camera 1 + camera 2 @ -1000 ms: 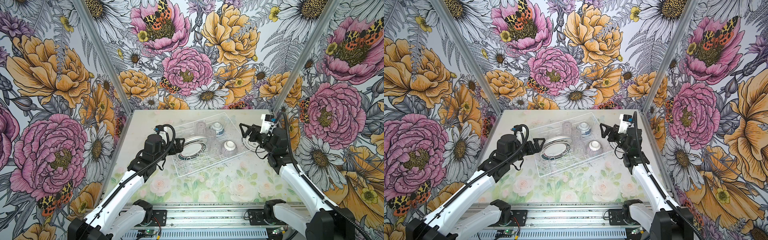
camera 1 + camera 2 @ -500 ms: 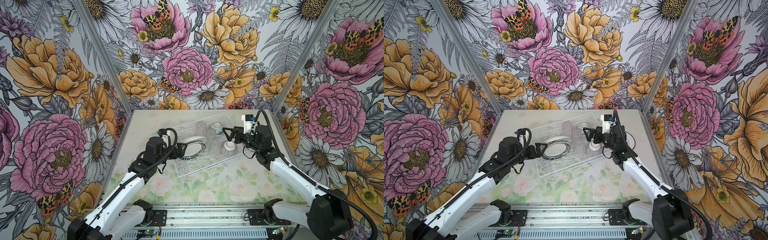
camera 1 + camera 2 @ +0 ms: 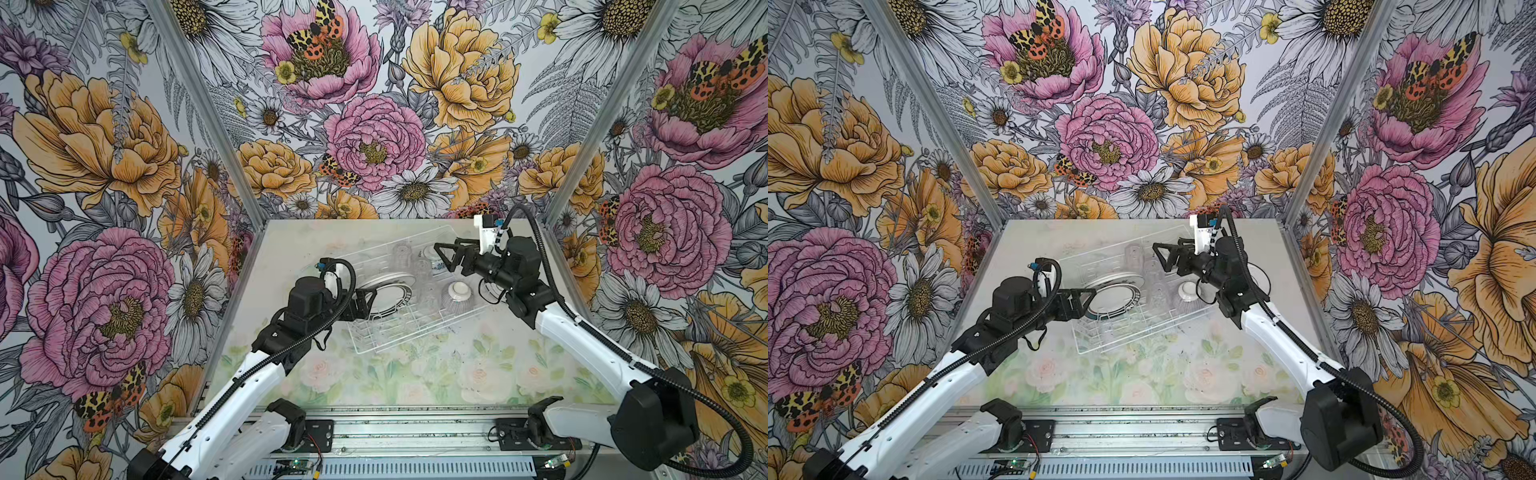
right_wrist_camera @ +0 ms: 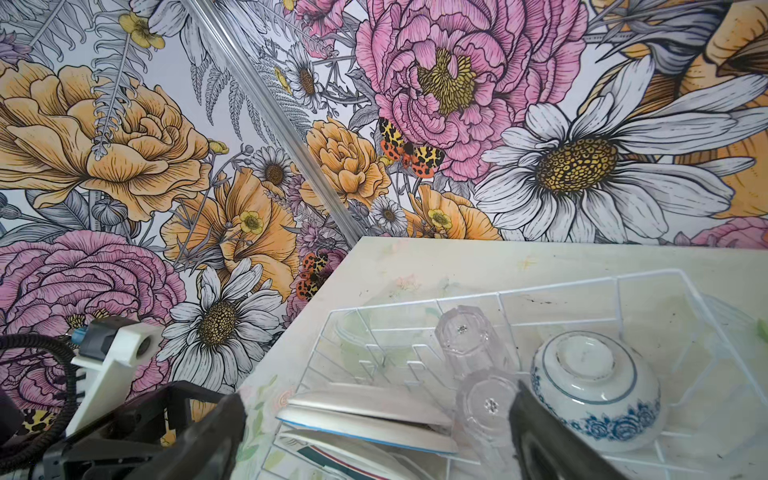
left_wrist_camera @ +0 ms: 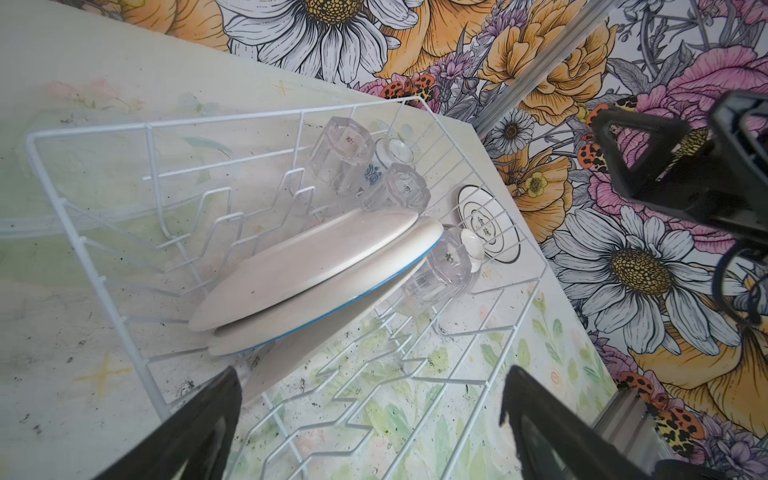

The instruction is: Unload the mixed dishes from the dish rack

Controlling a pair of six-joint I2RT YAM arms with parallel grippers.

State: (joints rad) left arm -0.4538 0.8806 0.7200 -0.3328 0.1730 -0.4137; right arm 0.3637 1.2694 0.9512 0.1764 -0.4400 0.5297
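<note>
White wire rack [image 3: 419,332] on surface [image 3: 415,374], loaded with plates [image 3: 388,295], glasses [image 3: 420,274], bowls [image 3: 457,293].
Left hand [image 3: 368,302] at plates, right hand [image 3: 444,258] above glasses, both spread, empty; risk: snagged wire, toppled glass on closing.

Table [image 3: 415,374]: showing a pale print of roses and leaves, carrying dark specks.
Walls [image 3: 374,137]: standing round from 9 through 12 to 3 o'clock, displaying big peonies, daisies and moths.
Ringed white disc [image 5: 488,224]: lying flat on the table toward 2 o'clock.
Metal rail [image 3: 415,428]: running along the 6 o'clock edge.
</note>
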